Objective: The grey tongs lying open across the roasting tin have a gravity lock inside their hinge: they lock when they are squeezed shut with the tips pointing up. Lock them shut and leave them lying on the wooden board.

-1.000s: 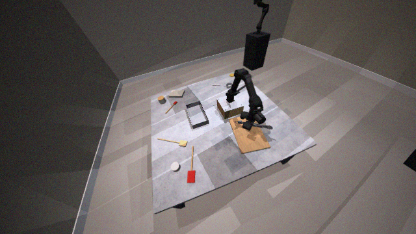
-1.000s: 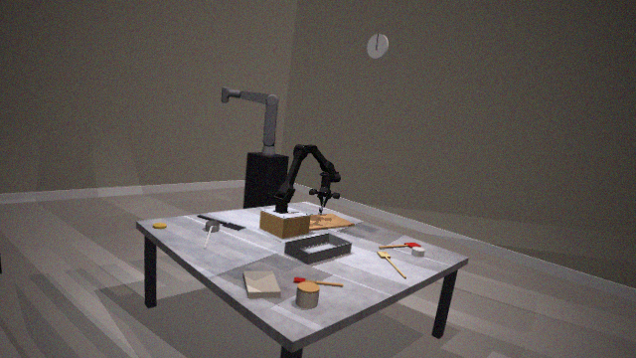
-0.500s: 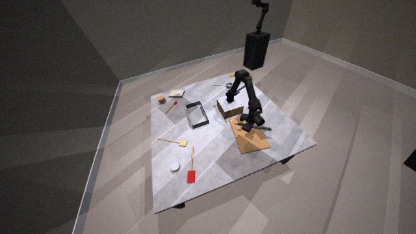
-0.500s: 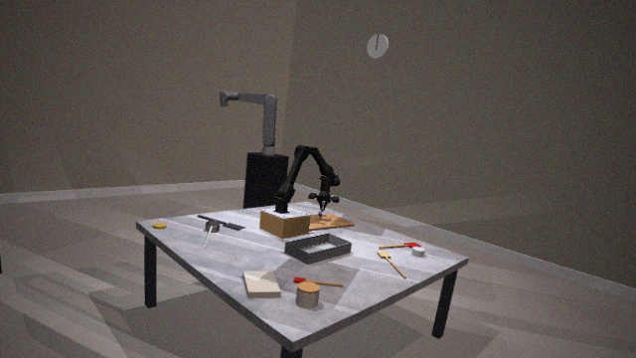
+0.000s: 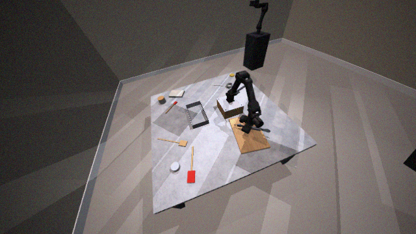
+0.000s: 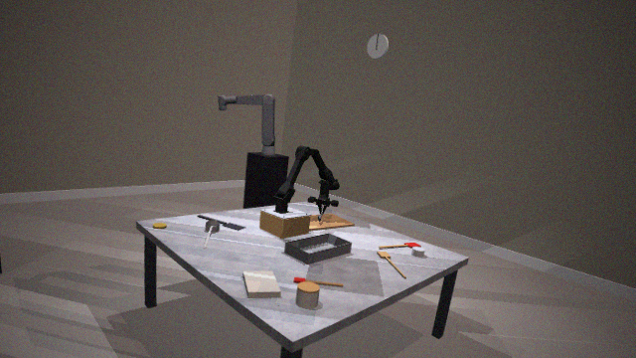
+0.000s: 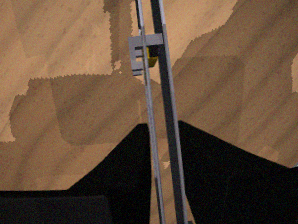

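The grey tongs (image 5: 259, 129) (image 7: 164, 83) have their two arms squeezed close together, nearly parallel, with the hinge slider (image 7: 143, 51) towards the far end. My gripper (image 5: 247, 127) (image 6: 319, 215) is shut on them near one end and holds them lying roughly level, low over the wooden board (image 5: 251, 144) (image 6: 338, 223) (image 7: 60, 43). I cannot tell whether they touch the board. The dark roasting tin (image 5: 194, 103) (image 6: 318, 257) stands empty in the middle of the table, to the left of the arm's base.
The arm stands on a wooden block (image 5: 231, 112) (image 6: 283, 226) beside the board. Around the table lie a red spatula (image 5: 191, 176), a wooden spatula (image 5: 178, 142), a white puck (image 5: 175, 166), a cork-topped jar (image 5: 161, 99) and a book (image 5: 176, 93). A second arm on a black pedestal (image 5: 257, 49) stands behind.
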You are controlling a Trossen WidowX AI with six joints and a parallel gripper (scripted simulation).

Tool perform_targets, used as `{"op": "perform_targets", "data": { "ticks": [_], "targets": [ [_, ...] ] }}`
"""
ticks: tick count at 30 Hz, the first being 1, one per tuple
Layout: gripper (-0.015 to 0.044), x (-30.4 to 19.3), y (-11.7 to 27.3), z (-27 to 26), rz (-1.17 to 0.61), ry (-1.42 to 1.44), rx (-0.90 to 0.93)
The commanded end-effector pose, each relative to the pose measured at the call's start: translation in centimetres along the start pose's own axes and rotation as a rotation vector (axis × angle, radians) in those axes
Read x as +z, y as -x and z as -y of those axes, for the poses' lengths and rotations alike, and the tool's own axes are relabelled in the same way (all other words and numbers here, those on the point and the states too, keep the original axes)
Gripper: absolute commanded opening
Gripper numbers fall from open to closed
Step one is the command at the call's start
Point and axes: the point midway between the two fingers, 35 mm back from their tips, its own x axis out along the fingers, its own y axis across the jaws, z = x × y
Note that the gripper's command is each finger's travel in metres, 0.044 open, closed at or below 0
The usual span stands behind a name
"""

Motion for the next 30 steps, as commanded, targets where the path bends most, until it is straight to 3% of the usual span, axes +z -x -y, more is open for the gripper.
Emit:
{"op": "perform_targets", "data": {
  "ticks": [1,6,28,30],
  "targets": [
    [-0.0150,0.08,-0.67,0.04,-0.001,-0.004,0.004],
    [-0.0150,0.09,-0.77,0.05,-0.001,-0.004,0.004],
    [0.0427,0.15,-0.68,0.10,0.002,0.000,-0.001],
    [0.0440,0.15,-0.68,0.10,0.002,0.000,-0.001]
  ]
}}
